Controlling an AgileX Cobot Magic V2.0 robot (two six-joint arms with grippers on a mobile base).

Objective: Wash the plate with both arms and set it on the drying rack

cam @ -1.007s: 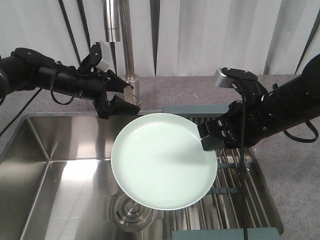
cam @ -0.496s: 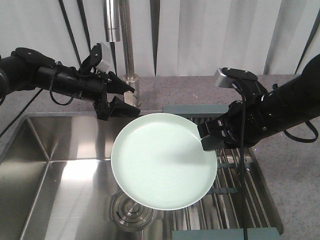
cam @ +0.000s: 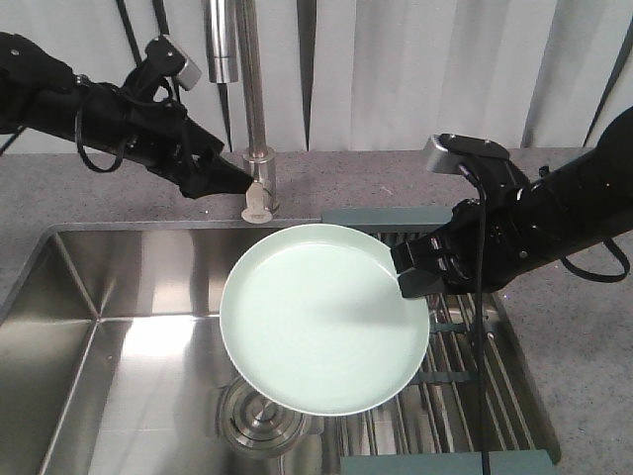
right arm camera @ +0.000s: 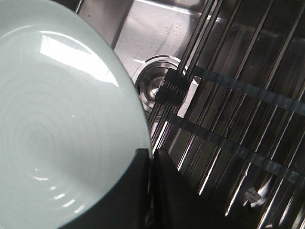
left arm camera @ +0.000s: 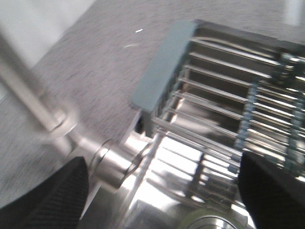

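- Since the frame half a second earlier, the left arm (cam: 89,109) had lifted away from the plate's rim and drawn back toward 11 o'clock. The plate (cam: 321,317) and the right arm (cam: 564,218) had not shifted.
- Surface: a speckled grey countertop (cam: 376,178) held a steel sink (cam: 119,327). A chrome faucet (cam: 252,99) rose at the sink's 12 o'clock edge. The drain (cam: 259,421) showed just under the plate's 7 o'clock edge.
- Room: pale pleated curtains (cam: 396,69) hung behind the counter.
- The drying rack (cam: 455,396) lay across the sink's 3 o'clock side, with thin metal bars and grey-green end pieces.
- The plate was held in the air over the sink, face up and tilted, its 4 o'clock part over the rack bars.
- The right arm reached in from 3 o'clock. The right gripper (cam: 413,272) was clamped on the plate's rim at about 2 o'clock.
- The left arm stretched in from 9 o'clock. The left gripper (cam: 226,180) sat beside the faucet base, clear of the plate.
- In the left wrist view, its fingers (left arm camera: 52,195) stood wide apart with nothing between them.
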